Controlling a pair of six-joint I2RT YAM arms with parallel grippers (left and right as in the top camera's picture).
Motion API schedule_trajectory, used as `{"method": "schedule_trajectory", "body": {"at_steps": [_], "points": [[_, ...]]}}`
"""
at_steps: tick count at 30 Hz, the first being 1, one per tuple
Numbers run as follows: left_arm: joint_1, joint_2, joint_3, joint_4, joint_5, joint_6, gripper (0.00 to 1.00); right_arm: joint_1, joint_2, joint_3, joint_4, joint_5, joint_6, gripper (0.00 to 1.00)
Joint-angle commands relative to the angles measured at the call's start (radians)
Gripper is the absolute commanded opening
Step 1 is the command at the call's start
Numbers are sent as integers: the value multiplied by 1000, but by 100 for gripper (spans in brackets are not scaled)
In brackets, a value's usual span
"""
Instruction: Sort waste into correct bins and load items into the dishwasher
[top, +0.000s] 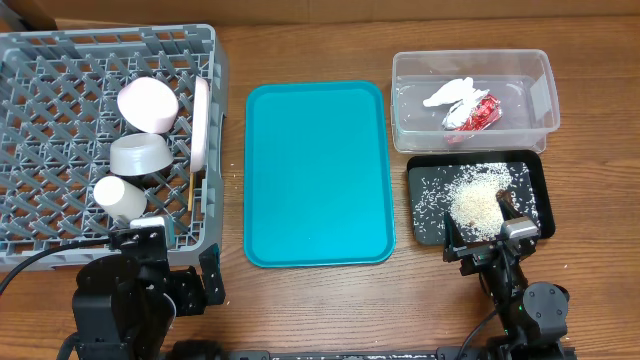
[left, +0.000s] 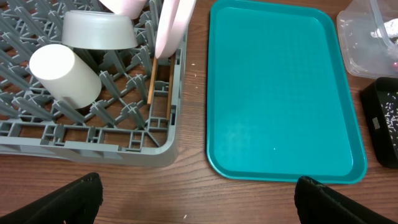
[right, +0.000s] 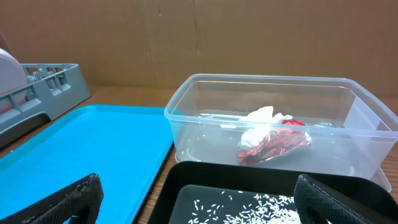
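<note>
The grey dish rack (top: 60, 60) at the left holds a white-pink bowl (top: 147, 104), an upright white plate (top: 203, 125), a grey metal bowl (top: 140, 155), a white cup (top: 120, 198) and chopsticks (top: 190, 188). In the clear tub (top: 545, 95) at the back right lie the white tissue (top: 452, 92) and the red-and-silver wrapper (top: 475, 112). Rice (top: 478, 200) is heaped in the black tray (top: 540, 190). My left gripper (left: 199, 202) hangs open over bare table by the rack's near right corner. Above the black tray's near edge, my right gripper (right: 199, 202) is open and holds nothing.
A large flat teal tray (top: 318, 170) with nothing on it lies between the rack and the two bins. A cardboard wall (right: 249, 37) stands behind the table.
</note>
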Motion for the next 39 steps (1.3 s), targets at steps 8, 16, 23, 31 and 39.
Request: {"method": "schedule_trajectory", "body": {"at_steps": [8,16,23,31,39], "points": [[-2,-7,-3,0,8,-10,100,6,-9,2,8,-1,-4,100],[-2,-7,-3,0,8,-10,100,6,-9,2,7,-1,-5,100],[-2,-10,-3,0,8,-10,100,6,-9,2,7,-1,-5,100],[0,-105,-116,113,8,-10,100,6,-9,2,7,-1,-4,100],[0,-351,-536,514,40,-11,100,6,-9,2,7,-1,-4,100]]}}
